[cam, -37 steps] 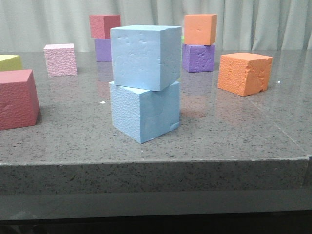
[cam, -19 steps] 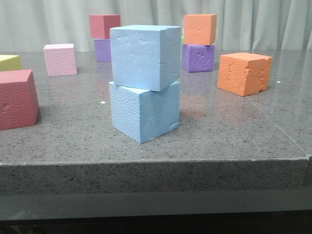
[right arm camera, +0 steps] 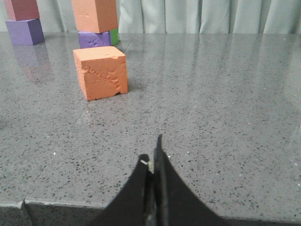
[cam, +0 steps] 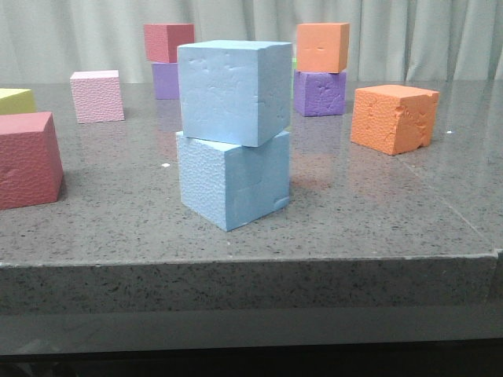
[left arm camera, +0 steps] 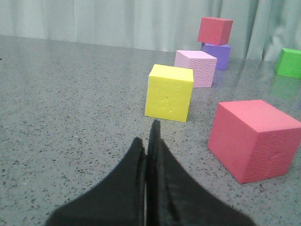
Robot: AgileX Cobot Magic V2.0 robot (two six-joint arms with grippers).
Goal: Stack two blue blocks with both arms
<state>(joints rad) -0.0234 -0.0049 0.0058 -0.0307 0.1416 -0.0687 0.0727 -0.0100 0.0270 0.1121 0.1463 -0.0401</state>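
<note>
Two light blue blocks stand stacked near the table's front middle. The upper blue block (cam: pixel 234 90) rests on the lower blue block (cam: pixel 233 179), turned a little and overhanging slightly. Neither gripper shows in the front view. My left gripper (left arm camera: pixel 146 141) is shut and empty, low over the table on the left, facing a yellow cube (left arm camera: pixel 169 92). My right gripper (right arm camera: pixel 151 155) is shut and empty near the table's front edge on the right. The blue blocks are out of both wrist views.
A red cube (cam: pixel 27 159) sits front left, a pink cube (cam: pixel 97 96) and the yellow cube (cam: pixel 16 100) behind it. A red-on-purple stack (cam: pixel 168 60) and an orange-on-purple stack (cam: pixel 321 69) stand at the back. A dented orange cube (cam: pixel 393 118) sits right. A green cube (left arm camera: pixel 289 62) lies far back.
</note>
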